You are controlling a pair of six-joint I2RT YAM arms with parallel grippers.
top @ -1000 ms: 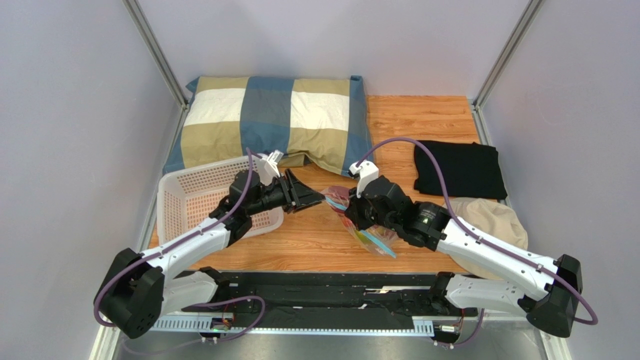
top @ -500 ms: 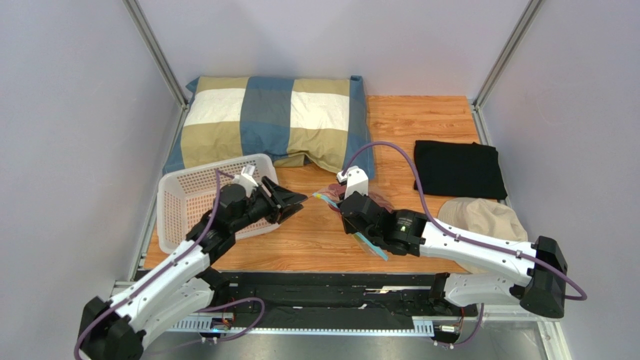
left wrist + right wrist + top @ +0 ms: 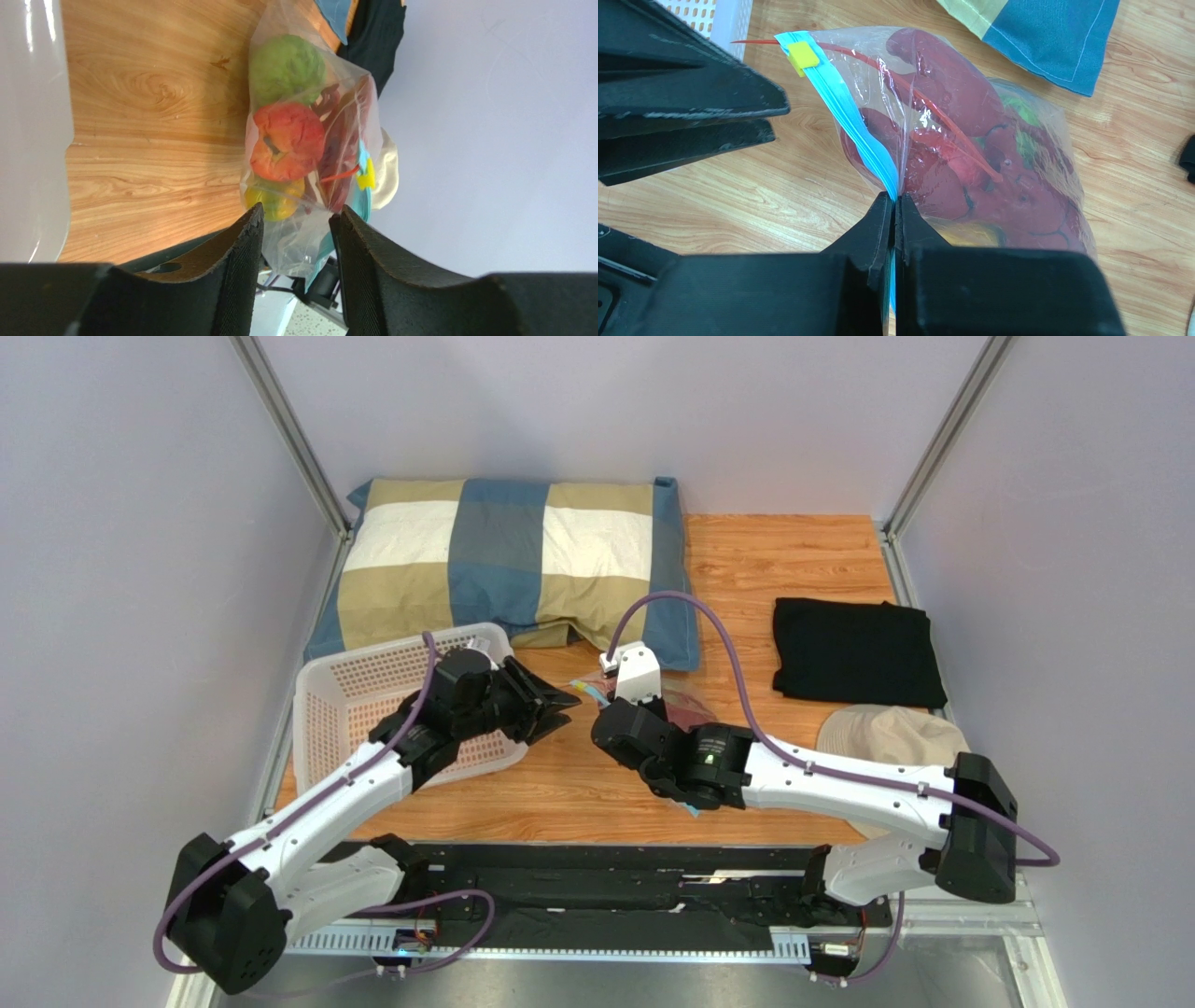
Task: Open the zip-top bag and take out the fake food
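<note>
The zip-top bag (image 3: 976,147) is clear, with a light blue zipper strip (image 3: 843,105) and a yellow slider (image 3: 801,56). My right gripper (image 3: 896,201) is shut on the strip and holds the bag up on edge over the wood. Inside are the red lobster (image 3: 948,91), a green leafy ball (image 3: 286,68), a red-orange piece (image 3: 288,140) and a yellow piece (image 3: 275,199). My left gripper (image 3: 295,220) is open, its fingers (image 3: 689,91) just left of the slider end, with the bag's lower corner (image 3: 309,245) seen between them. From above, the left gripper (image 3: 565,703) faces the right gripper (image 3: 613,709).
A white perforated basket (image 3: 358,703) sits left, under my left arm. A plaid pillow (image 3: 512,560) lies behind. A folded black cloth (image 3: 853,651) and a beige cloth (image 3: 898,735) lie at the right.
My right gripper has carried the bag leftward and toward the back. My left arm drew back toward the basket, then settled beside the bag's slider end, still open.
</note>
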